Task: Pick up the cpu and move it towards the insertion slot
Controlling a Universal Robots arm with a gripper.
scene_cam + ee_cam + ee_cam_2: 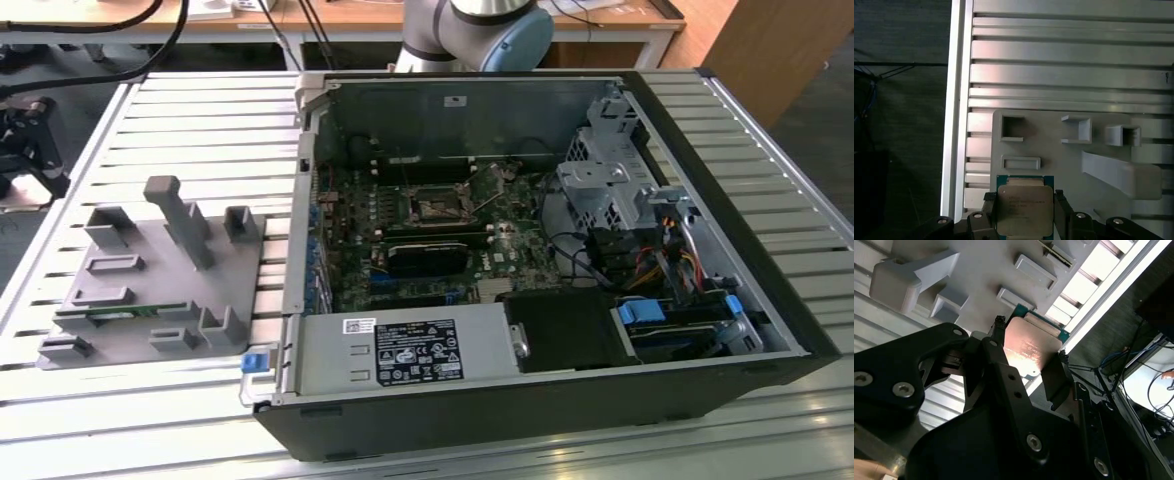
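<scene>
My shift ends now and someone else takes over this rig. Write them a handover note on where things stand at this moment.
Tool: shut on the cpu, with a finger on each of two opposite edges, seen in both wrist views.
Cpu: held above the grey fixture on the slatted table.
Insertion slot: in the circuit board inside the open computer case, dark centre showing.
Done: the cpu is picked up.
Left: the cpu is not yet at the insertion slot.

1 cpu (pixel 1024 210), 1 insertion slot (pixel 437 208), 1 open computer case (pixel 534 412), 1 grey fixture tray (pixel 134 300), 1 claw (pixel 1030 340).
</scene>
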